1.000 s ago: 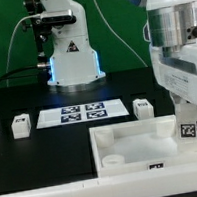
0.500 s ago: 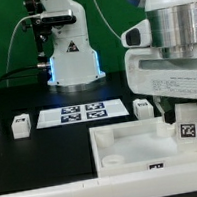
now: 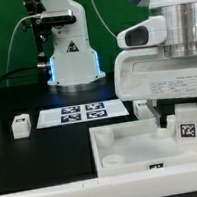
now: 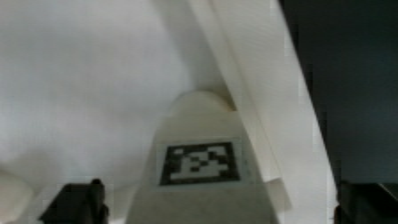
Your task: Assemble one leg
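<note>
The claw [image 4: 222, 205] is open around one leg [image 3: 188, 125], its dark fingers [image 4: 75, 202] flanking the tagged white peg in the wrist view. In the exterior view the leg stands upright over the tray [image 3: 126, 133], at its corner toward the exterior view's right, though whether it touches the tray cannot be told. Three more legs sit on the black surface [image 3: 43, 149]: two [image 3: 20, 123] left of the marker board [image 3: 82, 113], one [image 3: 140, 106] right of it.

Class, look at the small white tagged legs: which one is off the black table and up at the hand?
The leg under the hand, above the tray's corner at the exterior view's right. The other legs rest on the table beside the marker board.
</note>
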### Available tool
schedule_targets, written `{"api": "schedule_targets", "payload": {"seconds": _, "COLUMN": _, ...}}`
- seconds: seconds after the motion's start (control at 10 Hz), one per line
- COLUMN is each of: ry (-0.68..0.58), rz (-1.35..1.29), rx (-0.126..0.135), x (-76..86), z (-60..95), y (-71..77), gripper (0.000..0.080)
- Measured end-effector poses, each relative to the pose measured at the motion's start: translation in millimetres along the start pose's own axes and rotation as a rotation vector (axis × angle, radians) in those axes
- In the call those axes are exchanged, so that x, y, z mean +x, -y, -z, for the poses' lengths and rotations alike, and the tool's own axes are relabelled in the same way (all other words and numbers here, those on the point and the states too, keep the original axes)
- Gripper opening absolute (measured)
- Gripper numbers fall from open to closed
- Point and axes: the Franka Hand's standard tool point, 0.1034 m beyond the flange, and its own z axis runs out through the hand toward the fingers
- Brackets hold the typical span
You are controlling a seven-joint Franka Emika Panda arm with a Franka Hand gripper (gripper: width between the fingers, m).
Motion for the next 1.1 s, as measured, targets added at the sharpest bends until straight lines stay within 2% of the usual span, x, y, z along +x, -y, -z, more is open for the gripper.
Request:
{"api": "schedule_targets", "payload": {"seconds": 0.2, "ry": 0.000, "rz": 0.073, "rx": 0.000, "x": 1.1, "z": 0.0, "y": -1.7, "gripper": 0.0649}}
{"api": "schedule_targets", "payload": {"seconds": 0.3, "ry": 0.000, "rz": 0.069, "rx": 0.000, "x": 2.0, "z": 0.0, "y": -3.1, "gripper": 0.0519}}
{"api": "schedule_targets", "payload": {"seconds": 0.4, "ry": 0.000, "rz": 0.068, "rx": 0.000, "x": 2.0, "z": 0.0, "y": -3.2, "gripper": 0.0519}}
{"api": "schedule_targets", "payload": {"seconds": 0.5, "ry": 0.000, "rz": 0.068, "rx": 0.000, "x": 2.1, "z": 0.0, "y": -3.3, "gripper": 0.0381}}
{"api": "schedule_targets", "payload": {"seconds": 0.6, "ry": 0.000, "rz": 0.055, "rx": 0.000, "x": 2.0, "z": 0.0, "y": -3.2, "gripper": 0.0290}}
{"api": "schedule_targets", "payload": {"seconds": 0.9, "ry": 0.001, "rz": -0.002, "rx": 0.002, "x": 2.1, "z": -0.1, "y": -3.3, "gripper": 0.0291}}
{"api": "schedule_targets", "payload": {"seconds": 1.1, "ry": 0.003, "rz": -0.283, "rx": 0.008, "x": 2.6, "z": -0.3, "y": -4.7, "gripper": 0.0291}}
